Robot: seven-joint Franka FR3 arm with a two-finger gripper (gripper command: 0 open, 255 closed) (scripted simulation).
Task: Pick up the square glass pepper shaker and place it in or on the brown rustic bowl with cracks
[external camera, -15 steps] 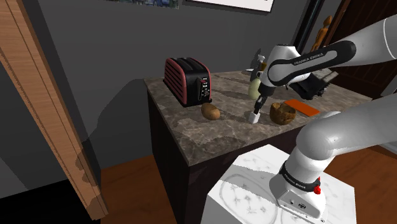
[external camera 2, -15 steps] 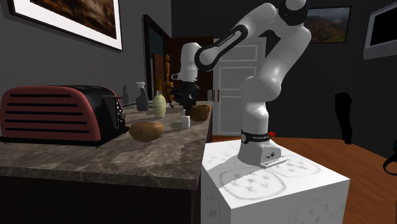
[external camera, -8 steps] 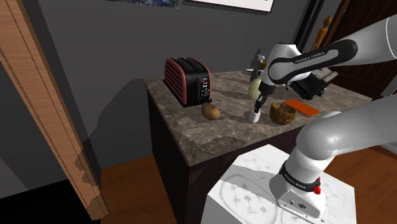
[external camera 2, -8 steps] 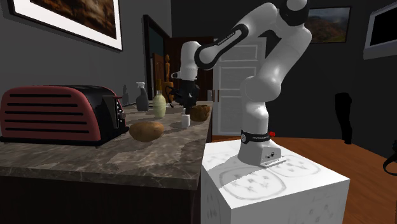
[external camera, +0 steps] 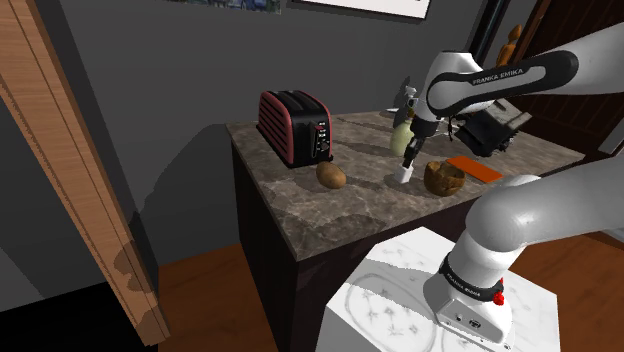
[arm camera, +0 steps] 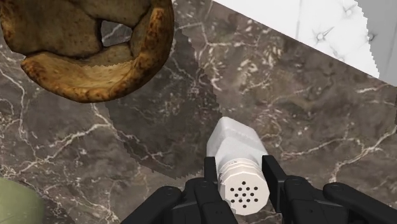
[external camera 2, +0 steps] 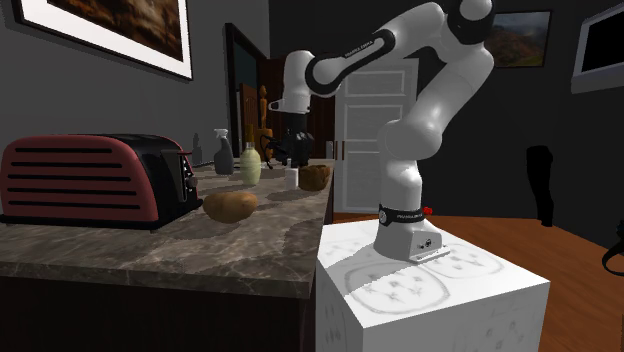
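**Gripped at the neck, ready to cross**

We are clamping the pincer on the white pepper shaker just below its perforated cap, holding it cap-up and seemingly clear of the counter, so it can pass over the rim of the cracked brown bowl.

Dark grey walls, wooden floor, brown marble counter, white panelled door, framed picture.
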